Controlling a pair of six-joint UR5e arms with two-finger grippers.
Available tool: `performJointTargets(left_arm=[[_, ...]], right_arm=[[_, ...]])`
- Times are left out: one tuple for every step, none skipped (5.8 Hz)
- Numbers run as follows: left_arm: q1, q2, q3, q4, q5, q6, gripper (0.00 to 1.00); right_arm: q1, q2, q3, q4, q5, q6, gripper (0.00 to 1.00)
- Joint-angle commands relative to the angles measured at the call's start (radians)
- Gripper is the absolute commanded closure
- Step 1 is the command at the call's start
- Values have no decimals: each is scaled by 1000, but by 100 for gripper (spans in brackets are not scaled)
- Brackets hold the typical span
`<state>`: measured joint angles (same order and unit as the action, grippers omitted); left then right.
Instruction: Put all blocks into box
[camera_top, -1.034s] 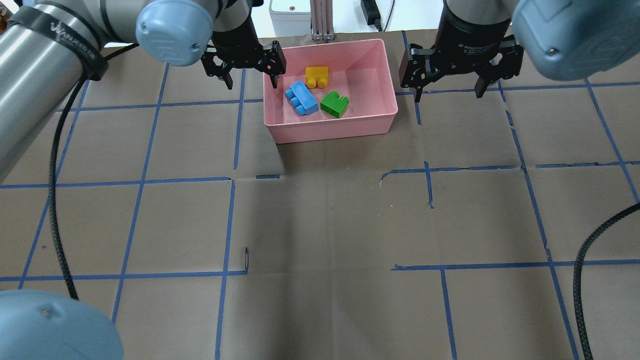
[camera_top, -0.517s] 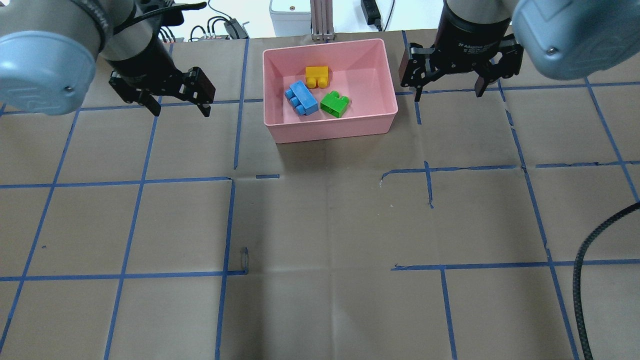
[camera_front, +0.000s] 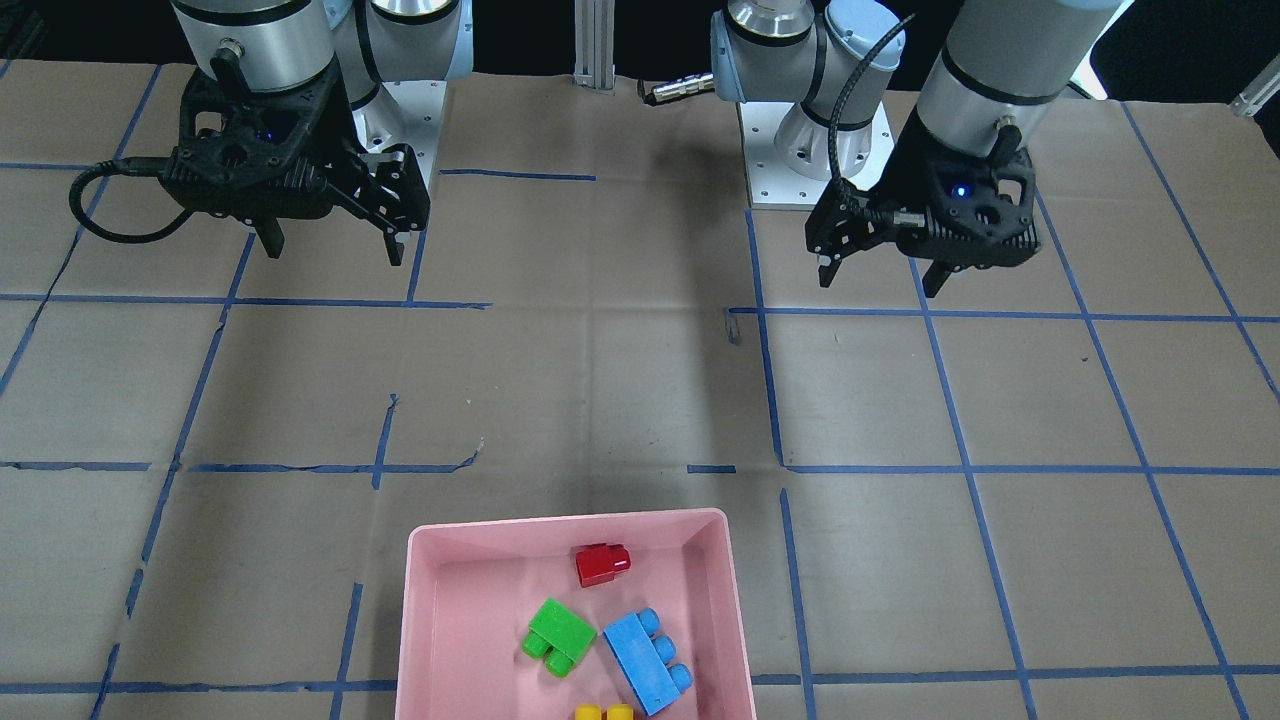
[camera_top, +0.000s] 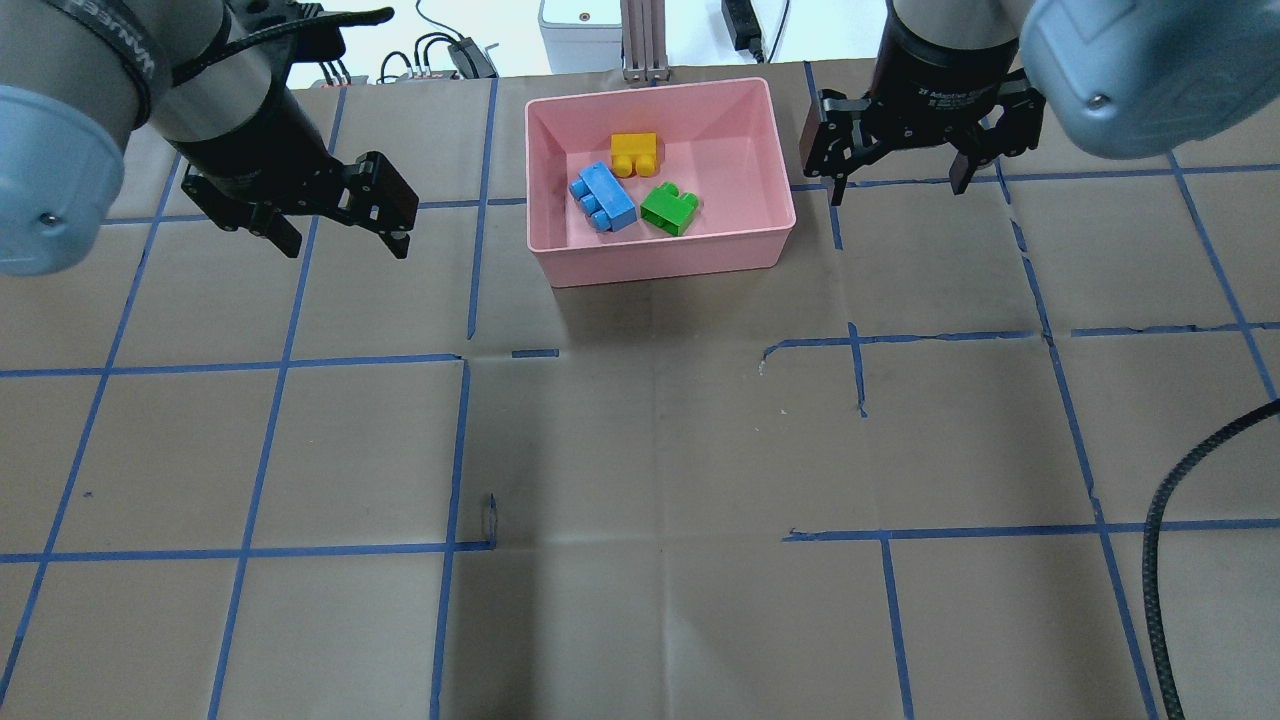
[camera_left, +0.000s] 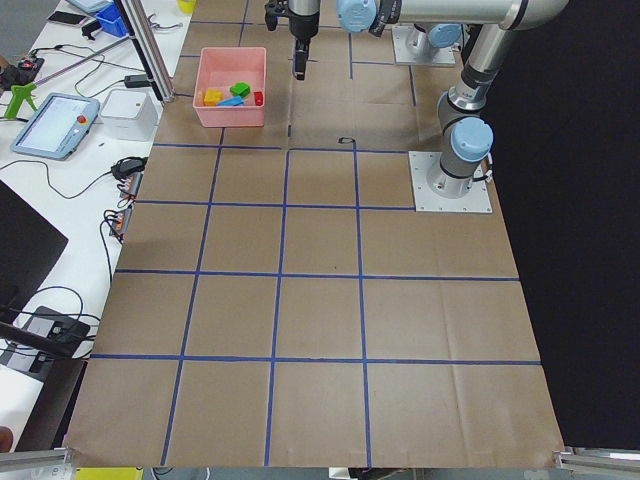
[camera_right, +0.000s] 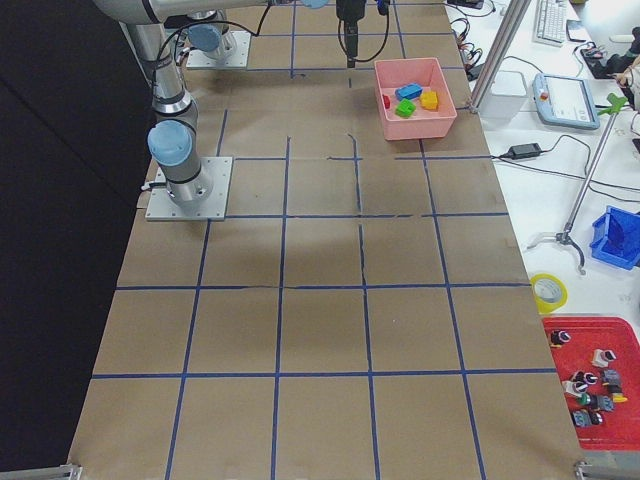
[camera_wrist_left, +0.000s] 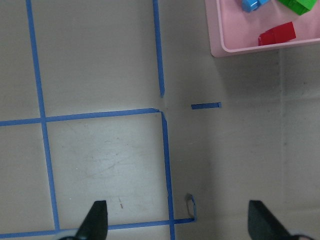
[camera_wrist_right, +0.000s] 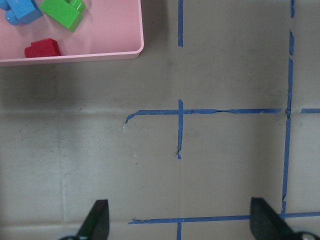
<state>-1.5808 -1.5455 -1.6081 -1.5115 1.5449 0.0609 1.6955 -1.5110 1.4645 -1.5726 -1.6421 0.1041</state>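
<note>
Your box (camera_top: 660, 262) sits far on the counter (camera_top: 640, 450), between the arms, holding the red block (camera_front: 602, 565), green block (camera_top: 669, 208), blue block (camera_top: 603, 198) and yellow block (camera_top: 634, 152). Left gripper (camera_top: 345, 240) and right gripper (camera_top: 897, 190) hang with fingers (camera_top: 398, 240) spread, empty; the right is nearer it.

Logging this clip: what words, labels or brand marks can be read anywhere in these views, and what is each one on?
White print on the body of the right end effector: too small to read.
White lettering on the black strap round the left arm: too blurred to read.
Handheld screen on the side bench: too small to read.
The box shows no print.
</note>
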Motion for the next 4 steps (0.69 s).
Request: performJointTargets(left_arm=[[-27, 13, 0, 1, 10, -32, 0], [-25, 16, -10, 1, 11, -18, 0], [-16, 9, 8, 4, 14, -16, 0], [-13, 7, 8, 11, 15, -15, 0]], right_arm=[[0, 0, 7, -1, 1, -6, 0], [0, 0, 16, -10, 1, -10, 0], [0, 2, 16, -10, 1, -7, 0], [0, 2, 16, -10, 2, -6, 0]])
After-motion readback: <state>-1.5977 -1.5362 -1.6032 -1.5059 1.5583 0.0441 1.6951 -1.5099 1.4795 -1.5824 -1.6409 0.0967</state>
